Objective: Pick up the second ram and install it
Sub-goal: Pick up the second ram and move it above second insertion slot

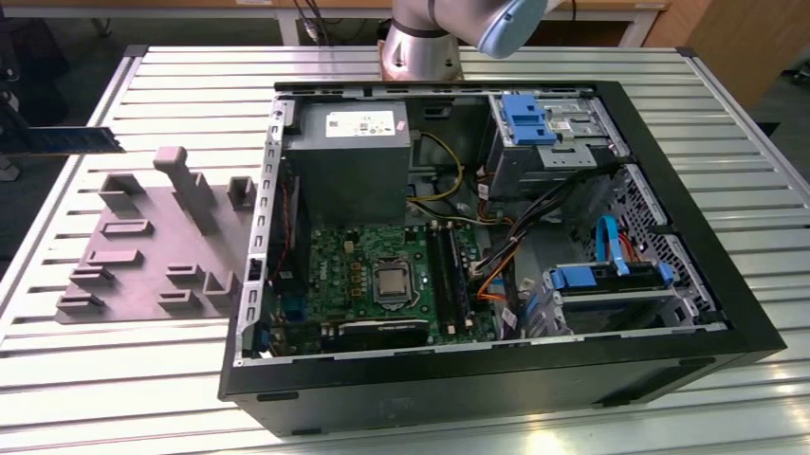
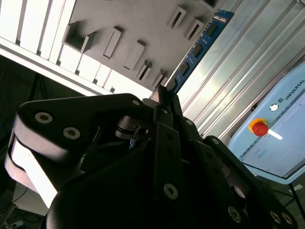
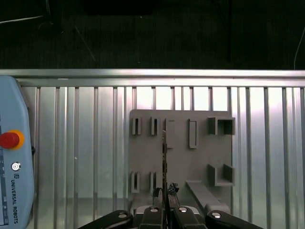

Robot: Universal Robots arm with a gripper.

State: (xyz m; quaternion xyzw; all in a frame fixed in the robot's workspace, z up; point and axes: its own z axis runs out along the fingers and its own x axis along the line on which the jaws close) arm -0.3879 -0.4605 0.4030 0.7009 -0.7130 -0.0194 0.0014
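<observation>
Pinching second ram [image 2: 197,49] edge-on, gripper [image 3: 164,192] aloft.

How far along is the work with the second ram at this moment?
Done: the second ram is clear of the grey fixture block. In hand: the hand is shut on it, holding it in the air. Left: it is not yet in the motherboard slots.
</observation>
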